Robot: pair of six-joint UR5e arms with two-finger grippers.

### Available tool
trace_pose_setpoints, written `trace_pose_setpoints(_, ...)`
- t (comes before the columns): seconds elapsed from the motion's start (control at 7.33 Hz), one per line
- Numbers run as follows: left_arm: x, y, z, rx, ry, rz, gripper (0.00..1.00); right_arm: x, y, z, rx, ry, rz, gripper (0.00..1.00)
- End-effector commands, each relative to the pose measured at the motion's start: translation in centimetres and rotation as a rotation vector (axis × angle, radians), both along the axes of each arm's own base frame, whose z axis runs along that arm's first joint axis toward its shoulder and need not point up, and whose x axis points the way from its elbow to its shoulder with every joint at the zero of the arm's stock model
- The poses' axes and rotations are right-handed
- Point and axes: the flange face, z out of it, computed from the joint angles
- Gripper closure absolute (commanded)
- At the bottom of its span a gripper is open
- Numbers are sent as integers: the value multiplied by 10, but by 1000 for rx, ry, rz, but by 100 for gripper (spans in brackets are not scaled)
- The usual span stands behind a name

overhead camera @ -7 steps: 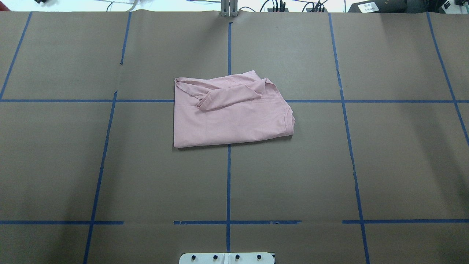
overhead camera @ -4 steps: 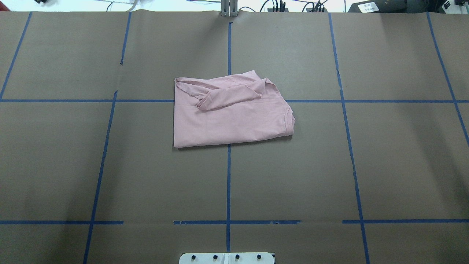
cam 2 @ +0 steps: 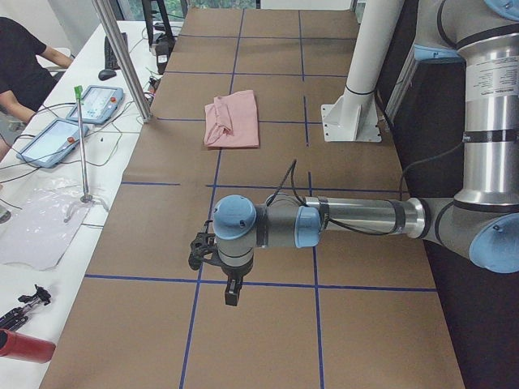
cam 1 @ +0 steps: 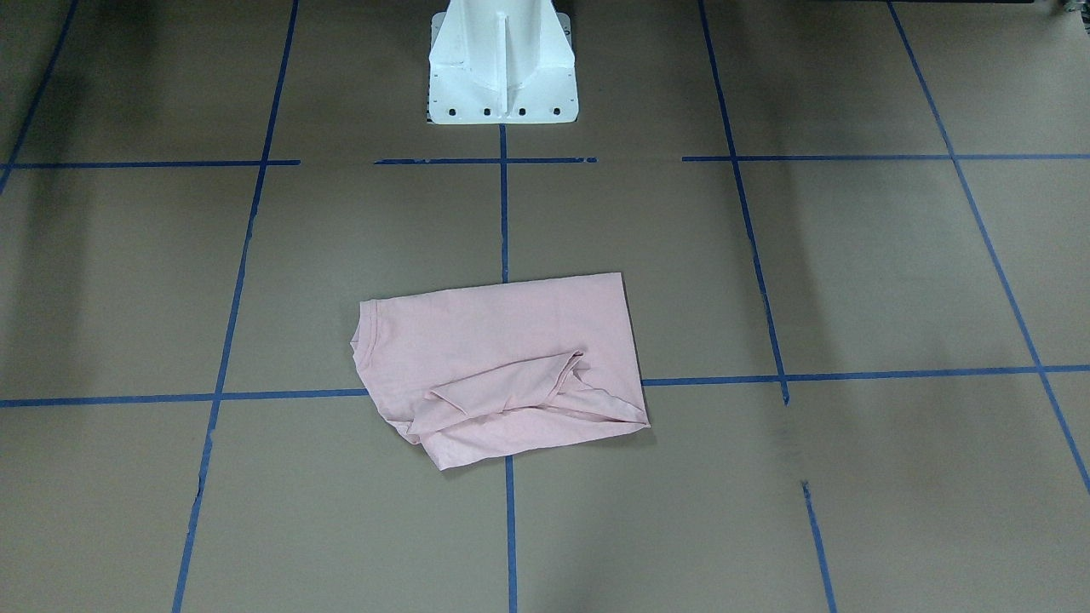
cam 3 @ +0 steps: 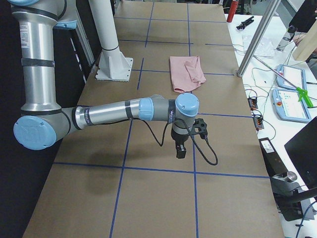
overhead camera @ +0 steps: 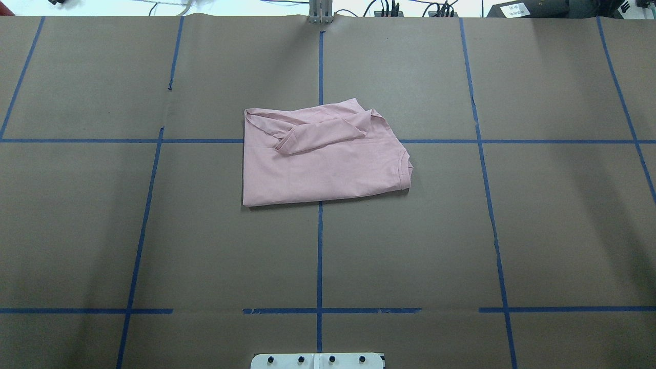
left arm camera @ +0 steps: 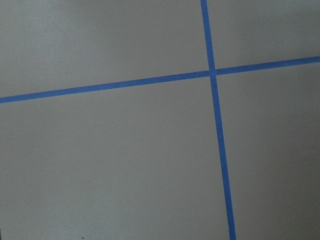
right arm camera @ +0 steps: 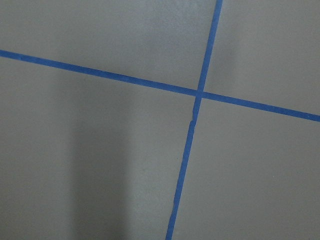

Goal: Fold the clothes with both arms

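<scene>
Shirt (overhead camera: 323, 169): pale pink, folded to a rough rectangle, flat on the brown-papered table (overhead camera: 487, 246). It lies mid-table, over the crossing of the centre tape line (overhead camera: 320, 256) and the cross line farther from the robot. Collar (overhead camera: 405, 169) at the robot's right end. One sleeve (overhead camera: 320, 136) is doubled back on top along the far edge. Plain side up. Nothing touches it.

Overhead and front views: shirt, tape grid and white pedestal (cam 1: 502, 68), plus cables and gear beyond the far table edge in the overhead view. Front view shows the sleeve fold as a loose ridge on the near edge.

Side views alone show the arms. Left arm (cam 2: 357, 217) reaches out low over the table, left gripper (cam 2: 232, 297) pointing down above the paper just short of a tape line, well apart from the shirt. Right arm (cam 3: 109, 113) is posed the same way at the other end, right gripper (cam 3: 180, 153) hanging over bare paper, cable looped beneath. From these views I cannot tell how wide either set of fingers stands.

Wrist views: brown paper and one tape crossing (left arm camera: 212, 73) each, no fingers in view.

Left side view also shows a seated person (cam 2: 20, 65) and two pendants (cam 2: 101, 101) on the bench beyond the far table edge.
</scene>
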Motion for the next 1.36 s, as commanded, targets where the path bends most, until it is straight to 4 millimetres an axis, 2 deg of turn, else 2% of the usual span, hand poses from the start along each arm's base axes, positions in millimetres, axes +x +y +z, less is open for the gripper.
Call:
trace_pose_setpoints(0.0, 0, -4, -6, 17, -1, 0, 0, -1, 2, 3, -10, -7, 2, 0)
trace_pose_setpoints(1.23, 0, -6, -12, 49, -2, 1, 0, -4, 7, 11, -38, -57, 3, 0)
